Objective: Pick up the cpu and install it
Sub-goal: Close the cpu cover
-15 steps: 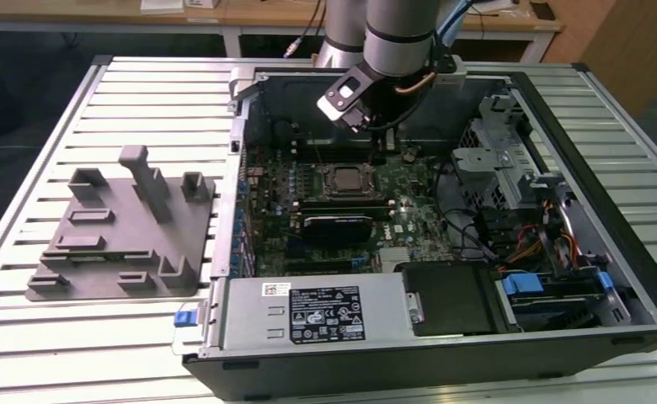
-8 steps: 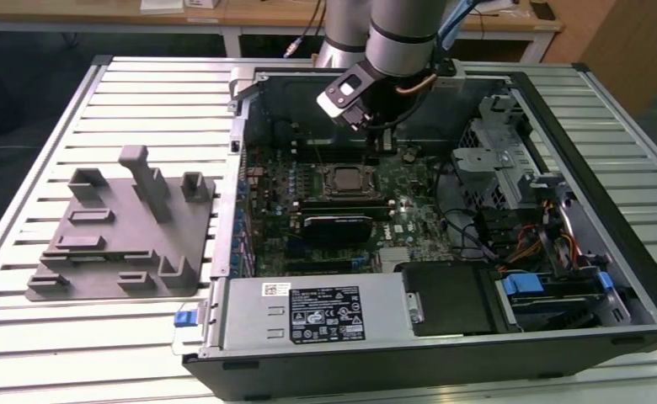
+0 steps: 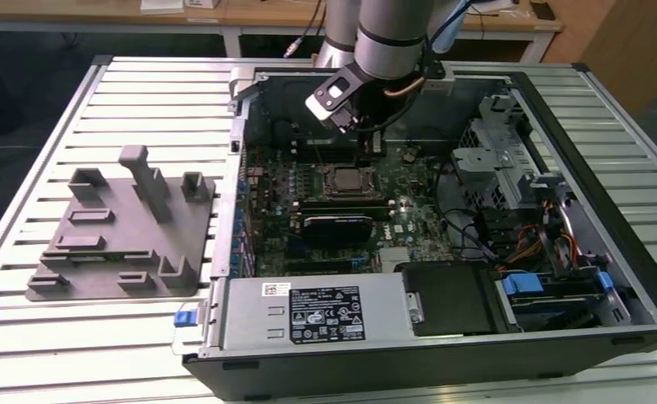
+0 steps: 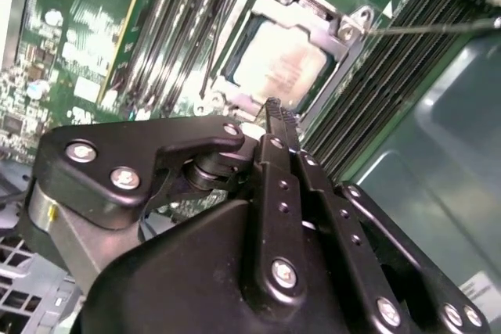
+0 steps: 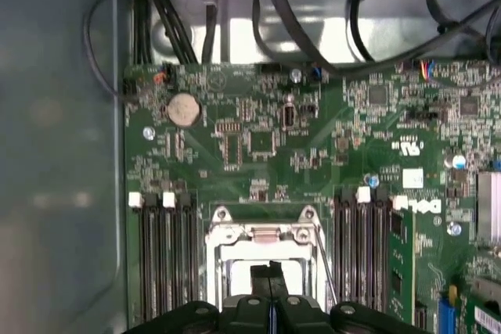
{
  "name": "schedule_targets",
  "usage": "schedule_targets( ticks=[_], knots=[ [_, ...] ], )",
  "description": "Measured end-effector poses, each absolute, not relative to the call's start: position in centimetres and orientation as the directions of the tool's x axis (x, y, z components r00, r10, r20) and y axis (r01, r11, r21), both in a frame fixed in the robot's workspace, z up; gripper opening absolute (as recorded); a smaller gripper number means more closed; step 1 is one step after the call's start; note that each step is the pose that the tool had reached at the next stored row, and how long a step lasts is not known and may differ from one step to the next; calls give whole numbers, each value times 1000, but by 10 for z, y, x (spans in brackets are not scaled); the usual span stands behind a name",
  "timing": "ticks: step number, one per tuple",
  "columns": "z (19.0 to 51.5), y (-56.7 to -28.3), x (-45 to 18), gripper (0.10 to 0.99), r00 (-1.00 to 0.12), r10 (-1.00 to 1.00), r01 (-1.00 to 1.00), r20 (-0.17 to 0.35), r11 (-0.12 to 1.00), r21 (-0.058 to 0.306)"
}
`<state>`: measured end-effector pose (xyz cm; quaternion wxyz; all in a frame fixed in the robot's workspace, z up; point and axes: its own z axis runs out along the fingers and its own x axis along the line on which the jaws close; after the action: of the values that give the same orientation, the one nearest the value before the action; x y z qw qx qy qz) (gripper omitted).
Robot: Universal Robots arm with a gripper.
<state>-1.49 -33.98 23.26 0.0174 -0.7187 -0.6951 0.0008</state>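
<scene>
gripper [image 4: 274, 111] nearest the lens in the second wrist view: fingers pressed together, nothing held between them. the cpu [image 4: 283, 64] lies flat in the socket [image 4: 344, 33], silver top up, directly beyond the closed tips, which sit over its near edge; contact cannot be confirmed. square part, no long axis to note. memory slots [image 4: 391, 76] flank the socket. in the exterior view the arm [image 3: 391, 25] hangs over the motherboard [image 3: 419, 181] inside the open computer case [image 3: 419, 368].
</scene>
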Motion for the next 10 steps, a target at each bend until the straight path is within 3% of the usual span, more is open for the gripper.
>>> schedule_targets(
  ticks=[10],
  knots=[
    [224,-347,-24,106,34,999,999,24,-33,-26]
  ],
)
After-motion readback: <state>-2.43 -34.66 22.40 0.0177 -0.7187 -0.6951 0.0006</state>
